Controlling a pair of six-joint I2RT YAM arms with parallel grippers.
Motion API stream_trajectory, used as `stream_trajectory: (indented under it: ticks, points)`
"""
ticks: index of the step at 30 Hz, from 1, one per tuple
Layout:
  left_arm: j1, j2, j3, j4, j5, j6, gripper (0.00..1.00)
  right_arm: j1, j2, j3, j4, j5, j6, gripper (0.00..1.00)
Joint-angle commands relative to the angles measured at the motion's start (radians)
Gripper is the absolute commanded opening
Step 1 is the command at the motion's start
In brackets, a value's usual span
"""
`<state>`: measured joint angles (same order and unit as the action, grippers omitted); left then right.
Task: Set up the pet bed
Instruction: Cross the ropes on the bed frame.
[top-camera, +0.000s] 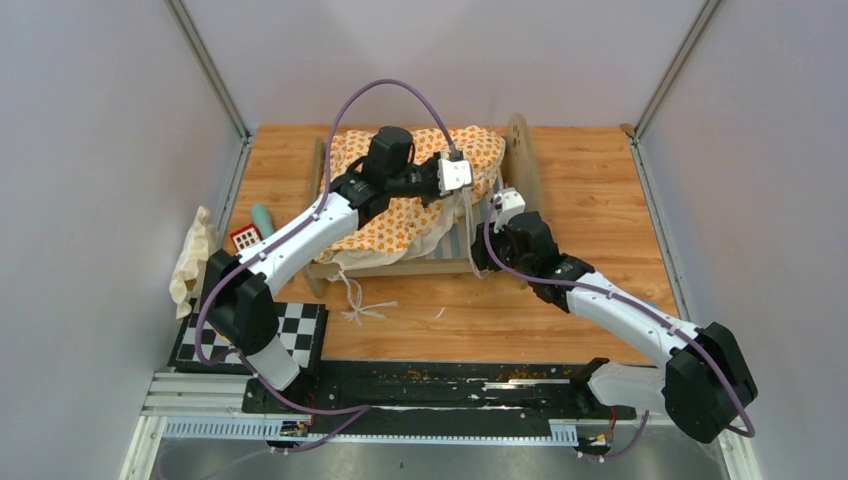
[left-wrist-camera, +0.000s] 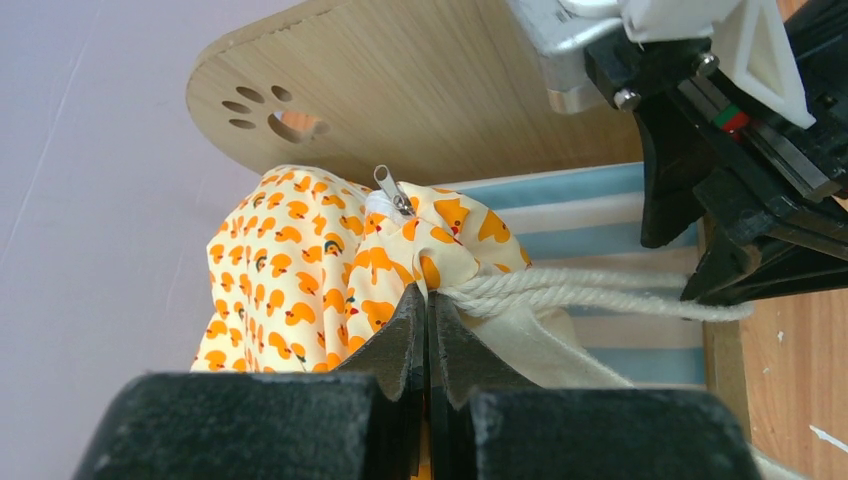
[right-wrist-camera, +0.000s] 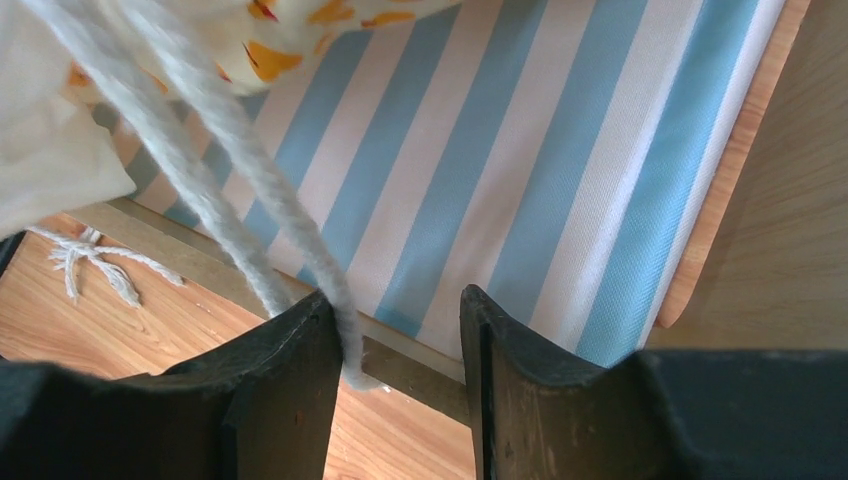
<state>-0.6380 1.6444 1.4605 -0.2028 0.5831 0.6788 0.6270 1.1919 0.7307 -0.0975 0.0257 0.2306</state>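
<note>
A: Where's the pet bed (top-camera: 520, 150)?

B: Top cam has it mid-table, toward the far side. The cushion (top-camera: 395, 222) is draped over it & sags past the bed's front rail.

A: L gripper?

B: Top cam is no help, the wrist hides the tips. L wrist cam shows it: L gripper (left-wrist-camera: 428, 300) is pinched tight on the cushion's corner just below the zip pull (left-wrist-camera: 390, 190), no gap btw the jaws. The corner is held over the bed's striped base (left-wrist-camera: 590, 215), close to the end board (left-wrist-camera: 450, 90) w/ the paw cutout (left-wrist-camera: 265, 112).

A: R gripper?

B: R wrist cam only: R gripper (right-wrist-camera: 395, 300) has its jaws apart, nothing clamped. It hangs over the bed's front rail, w/ the striped base showing btw the fingers. A cord (right-wrist-camera: 240, 190) drops from the cushion & runs down to the inner edge of one finger. L wrist cam shows that cord leaving the pinched corner toward the R gripper, which is just beside it.

A: Anything only top cam gives?

B: Both arms meet at the bed end nearer the R arm. A loose tie (top-camera: 355, 302) lies on the table (top-camera: 590, 200) just in front of the bed. The checkerboard (top-camera: 300, 330) is front-left of the bed. A teal thing (top-camera: 262, 215) sits left of the bed.
</note>
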Motion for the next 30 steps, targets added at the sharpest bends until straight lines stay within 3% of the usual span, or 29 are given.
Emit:
stream_trajectory:
  ticks: [1,15,26,30]
  points:
    - [0.015,-0.039,-0.004,0.079,-0.003,-0.060,0.00,0.004,0.000,-0.038,0.089,0.000,0.028,0.44]
    - [0.036,-0.053,-0.054,0.229,-0.095,-0.162,0.00,0.004,0.014,-0.066,0.134,-0.004,0.028,0.34]
    - [0.046,-0.058,-0.067,0.250,-0.105,-0.180,0.00,0.004,-0.103,0.092,-0.101,0.114,-0.074,0.08]
    - [0.046,-0.055,-0.066,0.248,-0.094,-0.180,0.00,0.003,-0.118,0.154,-0.160,0.173,-0.133,0.04]
